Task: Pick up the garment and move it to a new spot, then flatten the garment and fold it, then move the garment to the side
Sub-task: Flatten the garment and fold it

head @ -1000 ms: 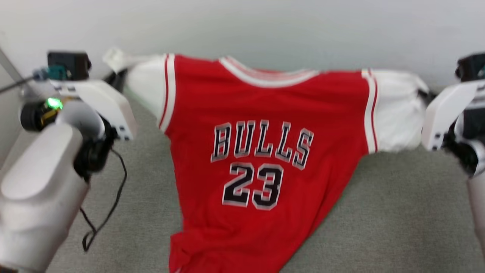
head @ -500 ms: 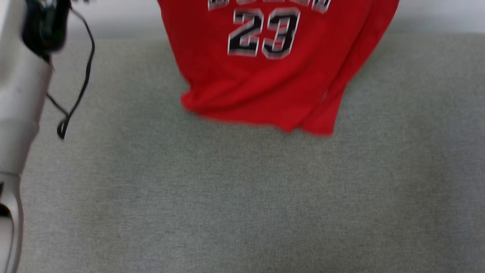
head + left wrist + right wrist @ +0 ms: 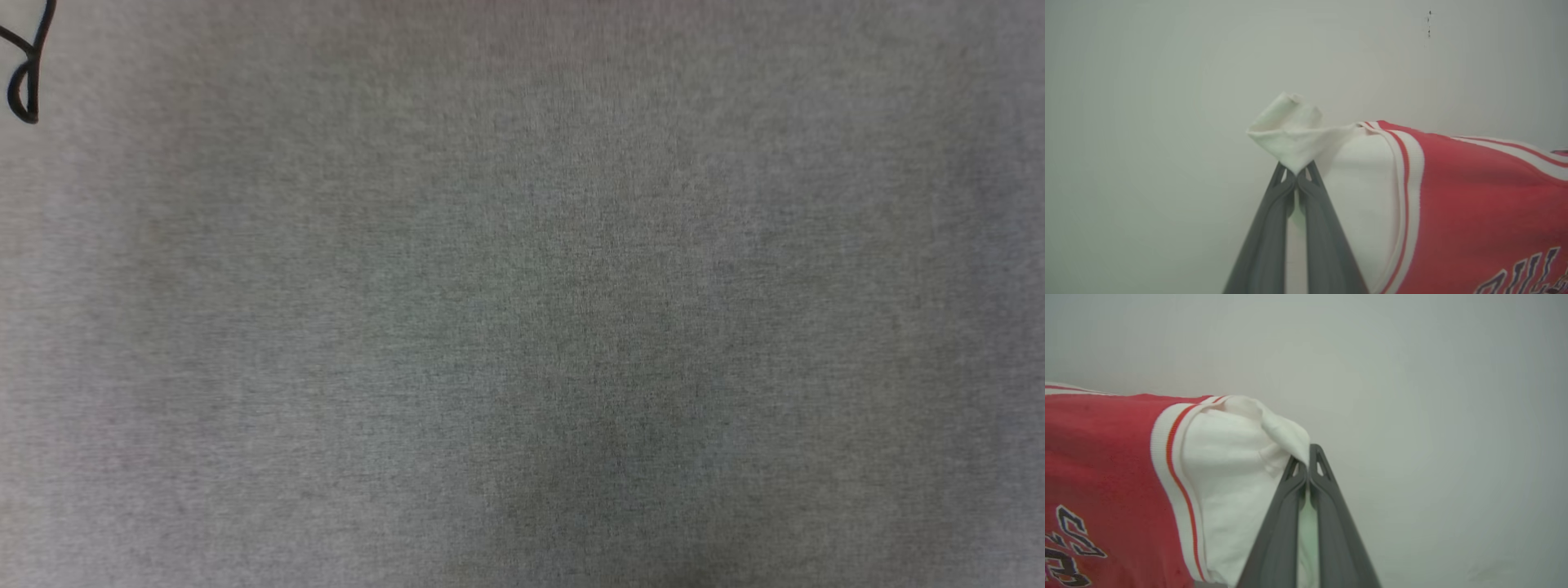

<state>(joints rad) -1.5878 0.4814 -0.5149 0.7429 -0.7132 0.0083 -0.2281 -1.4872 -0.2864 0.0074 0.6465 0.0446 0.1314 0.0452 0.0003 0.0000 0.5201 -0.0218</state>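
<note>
The garment (image 3: pixel 1474 196) is a red jersey with white short sleeves, striped trim and black lettering, and it hangs in the air in front of a pale wall. In the left wrist view my left gripper (image 3: pixel 1296 173) is shut on the tip of one white sleeve, which bunches above the fingertips. In the right wrist view my right gripper (image 3: pixel 1307 457) is shut on the edge of the other white sleeve (image 3: pixel 1229 465). The red body (image 3: pixel 1098 457) stretches between the two grips.
The head view looks straight down on a grey fabric surface (image 3: pixel 522 310). A loop of black cable (image 3: pixel 24 82) hangs at its top left corner. A pale plain wall (image 3: pixel 1147 122) stands behind the garment.
The head camera has tilted down: the jersey and both arms have slid out of the top of its picture, leaving grey fabric and the cable loop.
</note>
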